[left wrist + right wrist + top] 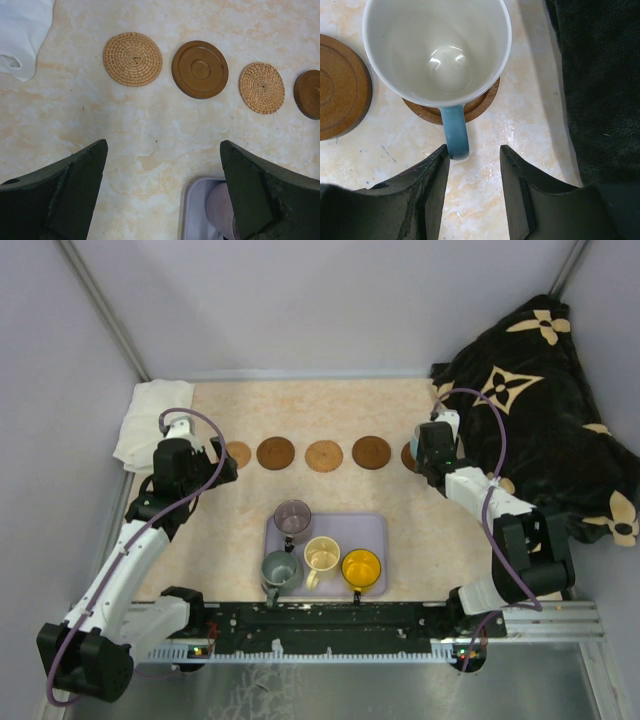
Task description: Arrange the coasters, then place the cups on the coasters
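Five coasters lie in a row across the table: a tan one (240, 454) partly under my left arm, a dark brown one (275, 452), a tan one (323, 456), a dark brown one (371, 452) and the rightmost (480, 102). On that last coaster stands the white cup (437, 45), its blue handle (455, 132) ending at the mouth of my right gripper (474, 149), which is open with nothing between its fingers. The purple-grey (292, 515), cream (322, 555), yellow (361, 568) and grey-green (280, 570) cups stand in the lavender tray (372, 530). My left gripper (162, 145) hangs wide open at the left end of the row.
A white cloth (145, 420) lies at the far left of the table. A black blanket with tan flowers (540, 390) covers the right side, close to the white cup. The tray's corner (192, 210) shows under my left gripper. Walls enclose the table.
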Tool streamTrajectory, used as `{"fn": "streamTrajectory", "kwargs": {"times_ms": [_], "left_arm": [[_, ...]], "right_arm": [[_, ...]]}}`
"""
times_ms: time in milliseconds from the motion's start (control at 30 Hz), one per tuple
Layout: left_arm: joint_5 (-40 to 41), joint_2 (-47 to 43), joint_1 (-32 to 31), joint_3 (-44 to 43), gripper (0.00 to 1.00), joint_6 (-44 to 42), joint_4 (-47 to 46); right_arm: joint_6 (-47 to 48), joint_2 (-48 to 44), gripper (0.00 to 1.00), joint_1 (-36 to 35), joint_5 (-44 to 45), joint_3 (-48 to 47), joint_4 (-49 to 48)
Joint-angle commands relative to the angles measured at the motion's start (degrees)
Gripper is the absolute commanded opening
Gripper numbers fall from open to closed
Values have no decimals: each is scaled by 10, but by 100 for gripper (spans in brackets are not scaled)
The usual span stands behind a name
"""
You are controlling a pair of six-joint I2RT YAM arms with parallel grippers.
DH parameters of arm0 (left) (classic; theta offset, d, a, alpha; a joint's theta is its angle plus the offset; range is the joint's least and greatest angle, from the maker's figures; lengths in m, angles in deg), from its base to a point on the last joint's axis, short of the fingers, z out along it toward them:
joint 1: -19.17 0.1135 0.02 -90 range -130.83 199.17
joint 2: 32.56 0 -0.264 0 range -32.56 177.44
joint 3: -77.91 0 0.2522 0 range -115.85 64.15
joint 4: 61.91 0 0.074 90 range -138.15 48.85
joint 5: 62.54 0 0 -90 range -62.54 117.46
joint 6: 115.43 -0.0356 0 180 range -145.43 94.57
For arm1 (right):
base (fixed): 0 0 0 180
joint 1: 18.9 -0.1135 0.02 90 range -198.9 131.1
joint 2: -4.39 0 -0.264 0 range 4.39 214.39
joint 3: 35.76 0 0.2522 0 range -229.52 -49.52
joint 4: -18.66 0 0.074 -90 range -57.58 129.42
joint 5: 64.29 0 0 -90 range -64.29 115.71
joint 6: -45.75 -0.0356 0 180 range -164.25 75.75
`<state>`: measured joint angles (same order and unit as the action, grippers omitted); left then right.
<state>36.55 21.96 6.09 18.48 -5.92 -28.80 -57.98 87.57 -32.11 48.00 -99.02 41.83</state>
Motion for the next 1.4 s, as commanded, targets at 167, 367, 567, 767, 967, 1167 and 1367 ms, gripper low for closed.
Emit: {"fn": "streamTrajectory", "kwargs": {"times_ms": [167, 367, 567, 767, 967, 1167, 1367], "left_arm": [[3, -5, 2, 4, 99, 1, -4], [2, -5, 2, 3, 99, -1, -2], [-1, -4, 2, 2, 99, -1, -3], [-3, -6, 2, 3, 99, -4, -2], [-12, -10, 2, 3, 99, -2, -1], [-43, -6, -1, -2, 99, 4, 0], [-32, 0, -38, -14, 99, 4, 5]], "right_arm": [[-9, -31, 51, 7, -43, -2, -19], [-21, -65, 58, 5, -59, 9, -7], [-52, -122, 61, 1, -48, 12, 45], [-82, -199, 58, -39, -22, 10, 119], [-130, -294, 57, -121, -3, 17, 212], [-212, -399, 51, -187, -23, 38, 301], [-298, -460, 48, -279, -10, 38, 390]]}}
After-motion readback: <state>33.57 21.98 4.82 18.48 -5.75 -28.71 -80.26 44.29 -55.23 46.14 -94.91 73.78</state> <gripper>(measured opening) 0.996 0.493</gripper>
